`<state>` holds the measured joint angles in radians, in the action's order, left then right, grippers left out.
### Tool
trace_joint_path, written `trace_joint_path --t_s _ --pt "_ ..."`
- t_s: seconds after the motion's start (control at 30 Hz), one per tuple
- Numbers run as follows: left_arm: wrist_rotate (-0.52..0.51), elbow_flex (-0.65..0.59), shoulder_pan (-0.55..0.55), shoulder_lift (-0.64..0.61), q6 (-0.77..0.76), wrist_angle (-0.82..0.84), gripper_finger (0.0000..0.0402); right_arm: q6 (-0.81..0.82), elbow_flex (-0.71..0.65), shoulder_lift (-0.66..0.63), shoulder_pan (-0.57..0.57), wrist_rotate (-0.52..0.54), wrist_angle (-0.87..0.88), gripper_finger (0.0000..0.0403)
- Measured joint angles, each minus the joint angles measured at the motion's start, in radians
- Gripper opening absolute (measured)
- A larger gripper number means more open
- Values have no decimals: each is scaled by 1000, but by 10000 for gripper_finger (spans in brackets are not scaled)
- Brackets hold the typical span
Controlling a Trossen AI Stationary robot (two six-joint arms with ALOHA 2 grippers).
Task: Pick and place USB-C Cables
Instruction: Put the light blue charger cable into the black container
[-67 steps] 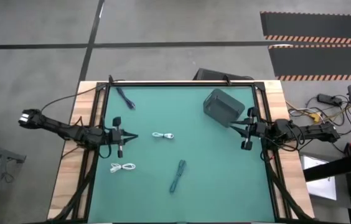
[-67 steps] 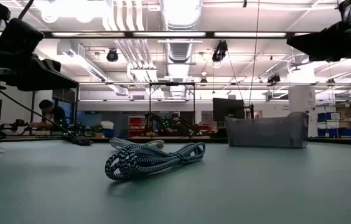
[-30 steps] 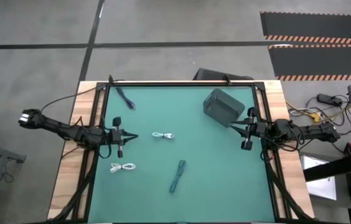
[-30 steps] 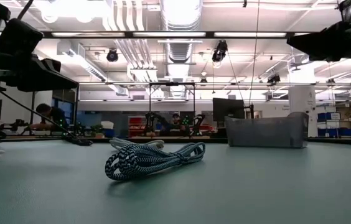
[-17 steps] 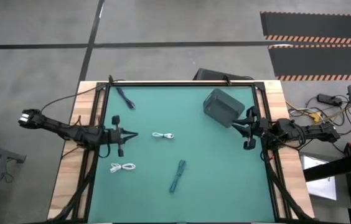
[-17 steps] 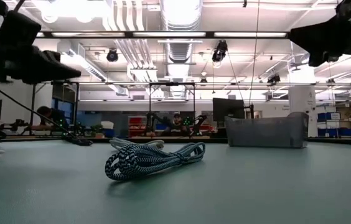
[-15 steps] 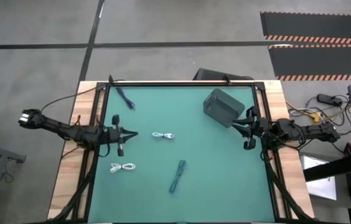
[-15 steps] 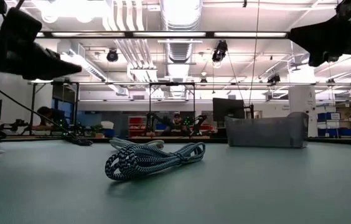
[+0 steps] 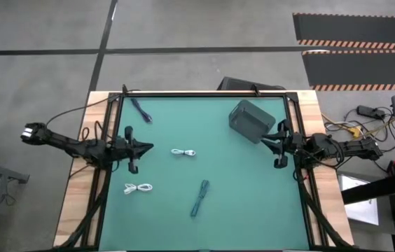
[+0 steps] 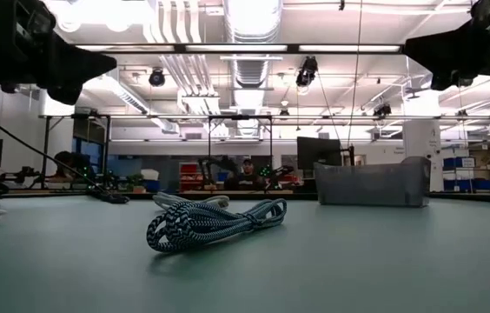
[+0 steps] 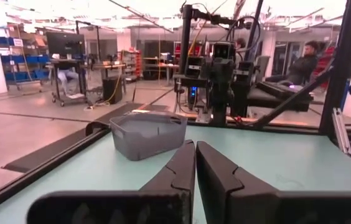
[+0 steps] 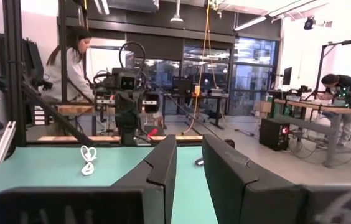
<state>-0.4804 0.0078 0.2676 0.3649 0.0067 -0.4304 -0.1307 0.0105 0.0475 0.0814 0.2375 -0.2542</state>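
All USB-C cables lie loose on the green mat. The dark blue one (image 9: 140,110) is near the far left corner. One white bundle (image 9: 183,152) lies mid-table and another (image 9: 138,187) near the left. The teal braided one (image 9: 199,197) (image 10: 215,222) lies toward the near edge. My left gripper (image 9: 150,148) (image 11: 195,152) hovers at the left side, shut, pointing toward the grey bin (image 11: 147,134). My right gripper (image 9: 263,139) (image 12: 188,152) hovers at the right side beside the bin (image 9: 248,119), its fingers a narrow gap apart. It faces the mid-table white bundle (image 12: 88,158).
The grey bin (image 10: 371,183) stands on the mat near the far right corner. A black frame rims the mat, with wooden table edge (image 9: 78,182) outside it. Black robot wiring trails off the left arm. People sit at benches in the room beyond.
My left gripper has risen and tipped upward, shifting slightly toward the far edge while staying shut. My right gripper has lifted a little. No cable has moved.
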Motion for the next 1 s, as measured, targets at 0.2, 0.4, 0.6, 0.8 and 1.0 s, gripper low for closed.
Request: trace_joint_path --t_s 0.2,0.4,0.6,0.8,1.0 --pt "0 3 0 2 0 -46 0 0 0 0 0 0 -75 68" --pt "0 4 0 8 8 -85 0 -21 0 0 0 -2 -123 68" --pt "-6 17 0 39 1 -85 0 -37 0 0 0 -4 -121 68" --pt "-57 79 0 117 -2 -85 0 -38 0 0 0 -5 -121 68" --pt "-59 165 0 241 -6 -85 0 -50 0 0 0 -5 -121 68"
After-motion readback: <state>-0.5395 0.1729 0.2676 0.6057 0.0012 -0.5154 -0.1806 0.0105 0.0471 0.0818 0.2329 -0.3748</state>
